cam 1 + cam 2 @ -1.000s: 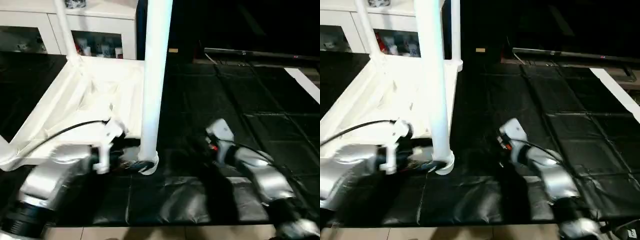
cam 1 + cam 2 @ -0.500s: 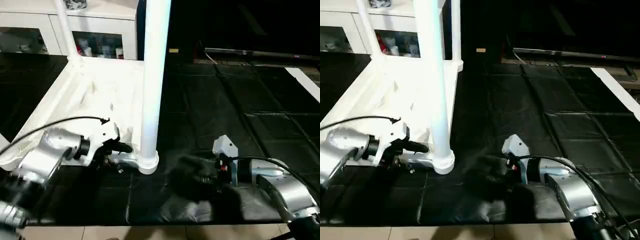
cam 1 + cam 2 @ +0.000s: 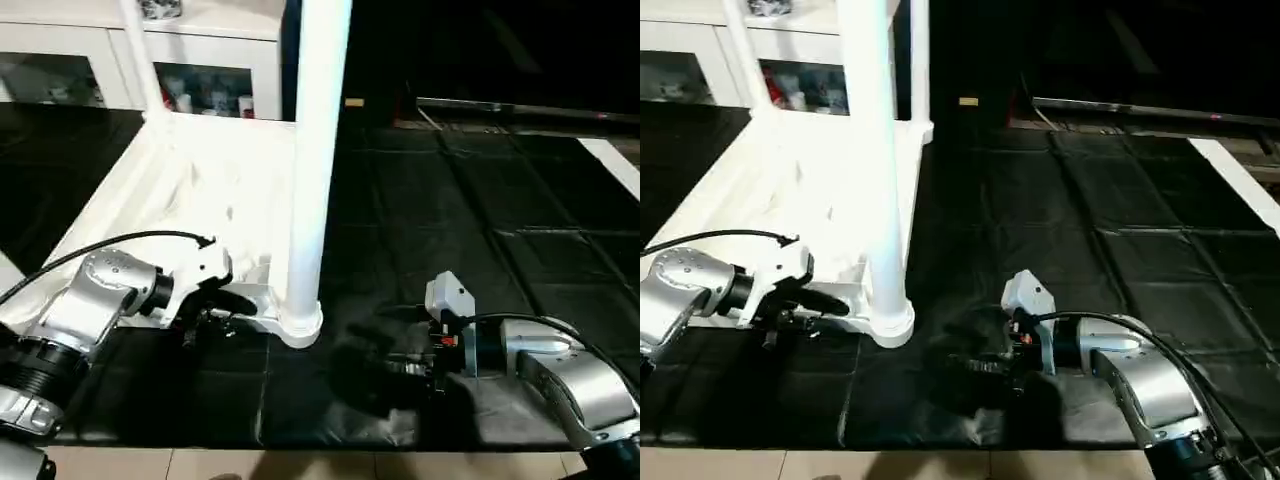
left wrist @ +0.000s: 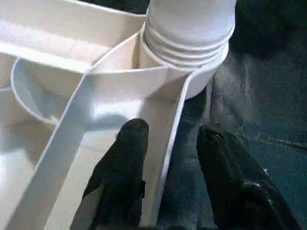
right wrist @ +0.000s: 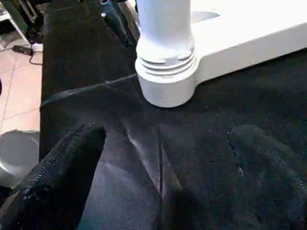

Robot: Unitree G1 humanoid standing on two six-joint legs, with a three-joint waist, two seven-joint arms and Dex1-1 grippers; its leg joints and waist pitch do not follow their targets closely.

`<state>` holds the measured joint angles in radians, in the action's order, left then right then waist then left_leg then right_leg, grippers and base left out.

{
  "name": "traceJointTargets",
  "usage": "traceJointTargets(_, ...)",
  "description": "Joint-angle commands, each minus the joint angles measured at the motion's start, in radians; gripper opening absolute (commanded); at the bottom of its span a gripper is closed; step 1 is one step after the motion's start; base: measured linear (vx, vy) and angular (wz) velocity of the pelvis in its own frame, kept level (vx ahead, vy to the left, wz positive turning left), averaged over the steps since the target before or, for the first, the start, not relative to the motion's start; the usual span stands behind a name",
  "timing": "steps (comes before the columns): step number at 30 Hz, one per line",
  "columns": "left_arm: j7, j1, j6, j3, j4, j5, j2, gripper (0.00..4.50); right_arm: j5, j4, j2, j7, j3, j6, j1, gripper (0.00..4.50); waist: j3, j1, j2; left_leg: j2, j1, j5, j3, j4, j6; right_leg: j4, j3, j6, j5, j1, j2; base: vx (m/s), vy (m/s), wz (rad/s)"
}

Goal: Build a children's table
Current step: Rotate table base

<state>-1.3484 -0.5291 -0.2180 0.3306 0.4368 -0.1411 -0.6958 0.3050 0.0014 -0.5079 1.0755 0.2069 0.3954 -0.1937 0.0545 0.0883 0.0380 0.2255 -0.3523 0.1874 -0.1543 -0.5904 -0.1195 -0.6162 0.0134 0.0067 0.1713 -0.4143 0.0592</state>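
Black mat — tabletop rim between claw fingers

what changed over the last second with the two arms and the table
The left gripper drew back from beside the near leg and now straddles the tabletop's edge wall by the corner socket. The right gripper pulled away from the leg's base toward the robot and points at it, wide open. Tabletop and standing legs stayed put.
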Motion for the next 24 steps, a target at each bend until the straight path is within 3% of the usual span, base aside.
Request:
traceJointTargets(1,-0.010,-0.023,0.010,-0.005,0.001,0.008,0.010,1.61,0.005,-0.019,-0.001,-0.007,0.004,0.009,-0.001,4.50,-0.063,0.002,-0.024,-0.009,0.006,0.263,-0.016,0.075,-0.022,0.065,-0.018,-0.213,0.207,0.050,0.042,0.000,0.000,0.00)
traceJointTargets(4,-0.013,-0.026,0.017,-0.003,0.011,0.011,0.013,1.21,0.005,-0.020,-0.002,-0.006,0.004,0.011,-0.001,4.50,-0.063,0.003,-0.026,-0.009,0.006,0.267,-0.016,0.075,-0.022,0.065,-0.018,-0.214,0.206,0.050,0.042,0.000,0.000,0.00)
traceJointTargets(7,-0.014,-0.032,0.029,0.001,0.025,0.018,0.020,1.16,0.005,-0.019,-0.003,-0.005,0.003,0.013,-0.001,4.50,-0.063,0.003,-0.024,-0.010,0.005,0.264,-0.016,0.075,-0.023,0.065,-0.018,-0.212,0.206,0.052,0.042,0.000,0.000,0.00)
traceJointTargets(8,-0.014,-0.035,0.036,0.002,0.034,0.022,0.024,0.89,0.006,-0.020,-0.003,-0.005,0.003,0.014,-0.001,4.50,-0.064,0.003,-0.025,-0.009,0.006,0.263,-0.016,0.075,-0.023,0.065,-0.018,-0.212,0.204,0.052,0.042,0.000,0.000,0.00)
traceJointTargets(11,-0.013,-0.039,0.046,0.005,0.045,0.029,0.030,0.78,0.006,-0.021,-0.003,-0.006,0.004,0.014,-0.001,4.50,-0.064,0.003,-0.025,-0.011,0.005,0.255,-0.017,0.074,-0.023,0.066,-0.019,-0.212,0.198,0.053,0.042,0.000,0.000,0.00)
traceJointTargets(13,-0.012,-0.044,0.056,0.007,0.054,0.035,0.036,0.38,0.004,-0.022,-0.002,-0.007,0.003,0.013,0.001,4.50,-0.064,0.002,-0.027,-0.010,0.006,0.256,-0.016,0.074,-0.023,0.066,-0.019,-0.213,0.197,0.052,0.042,0.000,0.000,0.00)
traceJointTargets(24,-0.023,-0.064,0.112,0.020,0.107,0.081,0.051,0.02,0.003,-0.020,-0.002,-0.010,-0.002,0.006,0.004,4.50,-0.066,-0.006,-0.026,-0.012,0.003,0.246,-0.016,0.072,-0.021,0.064,-0.018,-0.222,0.174,0.058,0.042,0.000,0.000,0.00)
